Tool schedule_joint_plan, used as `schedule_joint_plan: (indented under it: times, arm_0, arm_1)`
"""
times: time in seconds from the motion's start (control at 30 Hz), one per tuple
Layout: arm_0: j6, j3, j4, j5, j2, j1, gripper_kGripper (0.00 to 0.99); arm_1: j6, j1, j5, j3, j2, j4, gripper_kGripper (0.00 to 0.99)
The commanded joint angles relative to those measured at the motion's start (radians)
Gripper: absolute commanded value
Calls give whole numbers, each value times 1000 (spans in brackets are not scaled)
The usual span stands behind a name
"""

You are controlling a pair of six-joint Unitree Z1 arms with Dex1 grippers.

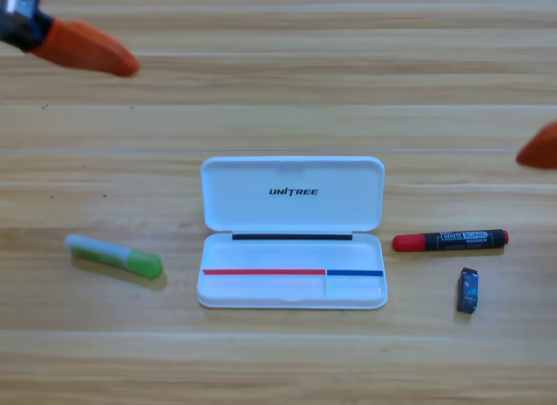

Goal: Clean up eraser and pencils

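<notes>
Marker (pixel 450 240) lies crosswise, cap leftward; left claw (pixel 83 46) state open

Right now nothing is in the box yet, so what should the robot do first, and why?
Probably bring the left gripper down over the green pencil. That pencil lies alone on the table left of the open white case, on this arm's side. The marker and eraser lie right, nearer the right gripper.
</notes>
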Motion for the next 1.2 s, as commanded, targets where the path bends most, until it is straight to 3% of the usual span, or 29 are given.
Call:
schedule_joint_plan:
  times: [0.03,0.23,0.43,0.77,1.2]
  arm_0:
    - [174,22,25,8,72,221,989]
    - [300,18,89,-6,212,356,988]
    - [354,32,157,-38,385,416,986]
    - [315,95,160,-59,511,418,985]
    - [260,233,40,-99,580,418,990]
  arm_1:
    - [47,-46,-115,-66,234,157,982]
    - [188,-63,-113,-111,430,180,990]
    - [233,-66,-47,-120,550,183,990]
    - [471,-72,-61,-111,640,187,990]
    - [724,-81,-55,-88,754,137,922]
